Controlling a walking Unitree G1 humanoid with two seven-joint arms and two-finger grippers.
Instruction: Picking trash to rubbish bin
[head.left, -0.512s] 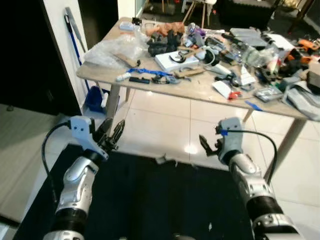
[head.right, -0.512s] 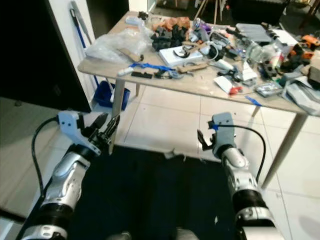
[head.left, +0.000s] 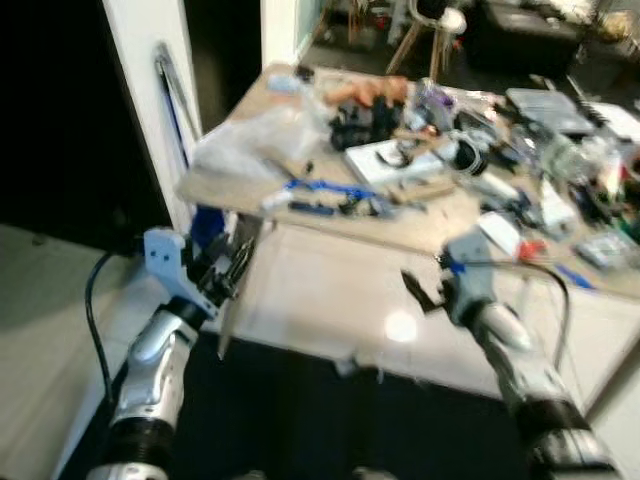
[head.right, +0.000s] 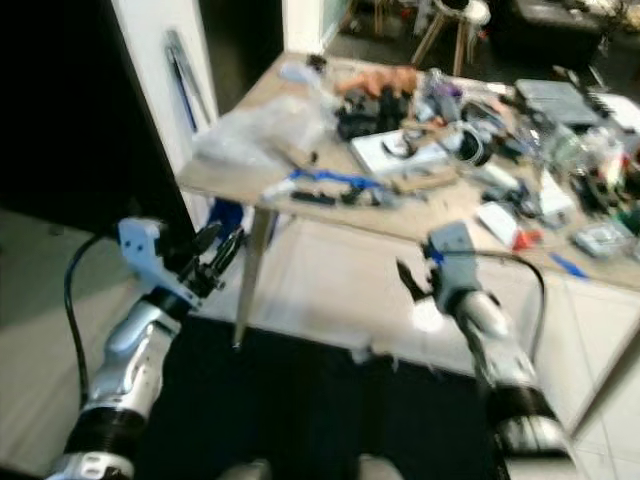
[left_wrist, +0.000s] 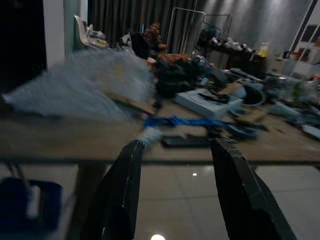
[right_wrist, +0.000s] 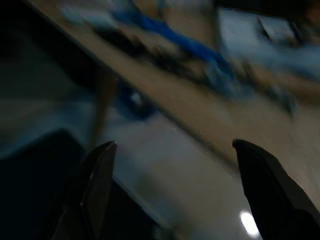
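- Trash: a crumpled clear plastic bag (head.left: 262, 140) lies on the near-left corner of the table (head.left: 420, 228), ahead of and above the left gripper (head.left: 232, 268); in the left wrist view it (left_wrist: 85, 87) sits beyond the fingertips, on the tabletop.
- Left gripper: raised in front of the table's corner, empty, its two black fingers (left_wrist: 122, 195) spread apart with nothing between them.
- Right gripper (head.right: 413, 283): held up before the table's front edge, empty, its fingers (right_wrist: 97, 180) set wide apart.
- Obstacle: the table leg (head.right: 250, 285) stands just beside the left gripper, between it and the tiled floor (head.left: 340, 300) under the table.
- Clutter past both grippers: a blue strap (left_wrist: 187, 121) and a small black bar (left_wrist: 182, 141) near the table's front edge; behind them a white flat box (head.left: 400, 163), black items (head.left: 360, 125), cables and blurred small objects across the top.
- Left of the left gripper: a white wall (head.left: 140, 100) with a blue-handled mop (head.left: 178, 100) leaning on it and a blue container (head.left: 205, 225) on the floor by the table leg; its contents cannot be made out.
- Below both grippers: a black mat (head.left: 330, 420) with a small scrap (head.left: 347, 368) at its far edge.
- Both head views are blurred.
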